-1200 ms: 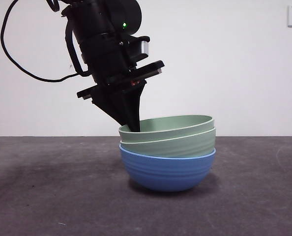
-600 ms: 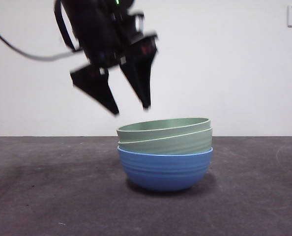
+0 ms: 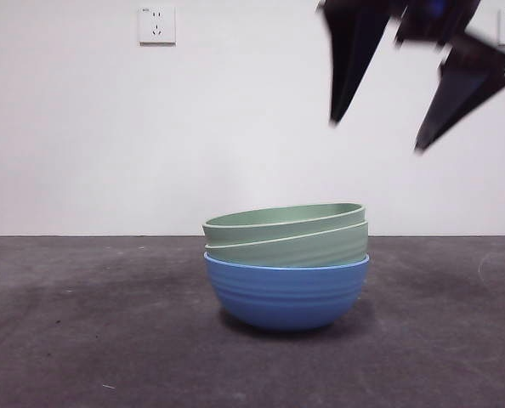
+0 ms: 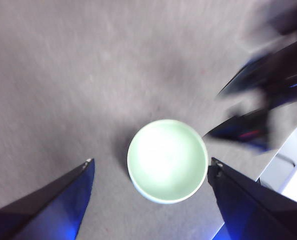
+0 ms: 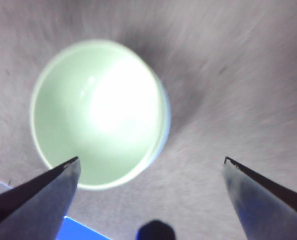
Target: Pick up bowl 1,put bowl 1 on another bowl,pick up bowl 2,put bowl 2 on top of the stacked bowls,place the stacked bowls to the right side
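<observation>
— Up near the top corner of the front view, what are those two dark points?
— Those belong to the right gripper (image 3: 377,136). Its jaws are spread wide apart, and nothing is between them. It hangs in the air, above the bowls and off to one side, touching nothing.
— Can you see it from its own camera?
— Yes. The right gripper (image 5: 151,160) shows two pointed tips far apart, with the stack far below them.
— And the other one?
— The left gripper (image 4: 149,161) is wide open too, high over the table (image 4: 88,75), with empty jaws. The stack sits down between its tips in that view.
— Where are the bowls?
— The stacked bowls (image 3: 286,263) stand on the dark gray table (image 3: 82,340), about in the middle. The blue bowl (image 3: 286,296) is at the bottom. Two pale green bowls sit inside it. The top green bowl (image 3: 278,219) leans a little, with one side higher.
— What is behind them?
— A white wall (image 3: 82,136) with a wall socket (image 3: 156,25) on it.
</observation>
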`<move>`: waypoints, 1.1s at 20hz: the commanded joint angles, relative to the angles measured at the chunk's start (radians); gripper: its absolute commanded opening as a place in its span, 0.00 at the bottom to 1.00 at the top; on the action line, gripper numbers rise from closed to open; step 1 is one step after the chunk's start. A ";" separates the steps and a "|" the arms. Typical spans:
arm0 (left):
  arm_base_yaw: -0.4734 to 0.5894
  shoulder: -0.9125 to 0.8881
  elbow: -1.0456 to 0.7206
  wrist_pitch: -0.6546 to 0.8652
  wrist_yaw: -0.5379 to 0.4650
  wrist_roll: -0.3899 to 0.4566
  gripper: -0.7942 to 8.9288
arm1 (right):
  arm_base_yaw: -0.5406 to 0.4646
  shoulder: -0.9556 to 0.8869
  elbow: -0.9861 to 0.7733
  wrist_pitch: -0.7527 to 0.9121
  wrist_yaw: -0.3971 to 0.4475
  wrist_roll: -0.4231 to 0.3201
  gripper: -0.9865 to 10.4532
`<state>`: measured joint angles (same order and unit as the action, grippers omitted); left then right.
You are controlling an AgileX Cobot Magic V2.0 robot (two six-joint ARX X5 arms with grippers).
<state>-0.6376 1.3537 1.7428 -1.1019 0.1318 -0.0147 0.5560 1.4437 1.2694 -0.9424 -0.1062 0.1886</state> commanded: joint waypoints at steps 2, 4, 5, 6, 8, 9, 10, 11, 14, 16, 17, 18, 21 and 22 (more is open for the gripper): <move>0.002 -0.050 -0.001 -0.017 -0.003 0.020 0.47 | 0.001 0.124 -0.008 0.047 -0.027 0.051 0.50; 0.002 -0.064 -0.001 -0.032 -0.010 0.030 0.47 | 0.001 0.188 -0.008 0.056 -0.027 0.068 0.50; 0.002 -0.068 -0.001 -0.042 -0.025 0.039 0.47 | 0.001 0.218 -0.008 0.056 -0.029 0.073 0.50; 0.003 -0.068 -0.001 -0.050 -0.034 0.043 0.47 | 0.001 0.245 -0.008 0.056 -0.045 0.073 0.50; 0.002 -0.068 -0.001 -0.058 -0.037 0.043 0.47 | 0.001 0.291 -0.008 0.067 -0.069 0.078 0.50; 0.002 -0.068 -0.001 -0.058 -0.038 0.044 0.47 | 0.001 0.308 -0.008 0.078 -0.079 0.085 0.50; 0.002 -0.068 -0.001 -0.058 -0.040 0.045 0.47 | 0.003 0.322 -0.008 0.088 -0.079 0.093 0.49; 0.002 -0.068 -0.001 -0.058 -0.050 0.045 0.47 | 0.003 0.328 -0.008 0.092 -0.079 0.095 0.49; 0.003 -0.068 -0.001 -0.058 -0.058 0.045 0.47 | 0.003 0.331 -0.008 0.097 -0.079 0.090 0.32; 0.002 -0.068 -0.001 -0.058 -0.057 0.045 0.47 | 0.001 0.331 -0.008 0.097 -0.079 0.083 0.26; 0.002 -0.068 -0.001 -0.058 -0.057 0.045 0.47 | 0.001 0.331 -0.008 0.097 -0.079 0.082 0.24; 0.002 -0.068 -0.001 -0.058 -0.057 0.045 0.47 | 0.001 0.331 -0.008 0.097 -0.079 0.081 0.24; 0.002 -0.068 -0.001 -0.058 -0.057 0.045 0.47 | 0.001 0.331 -0.008 0.097 -0.079 0.080 0.18; 0.003 -0.068 -0.001 -0.058 -0.057 0.045 0.47 | 0.001 0.331 -0.008 0.097 -0.079 0.079 0.14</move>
<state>-0.6376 1.2861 1.7458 -1.1595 0.0769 0.0189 0.5549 1.7672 1.2694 -0.8474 -0.1799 0.2729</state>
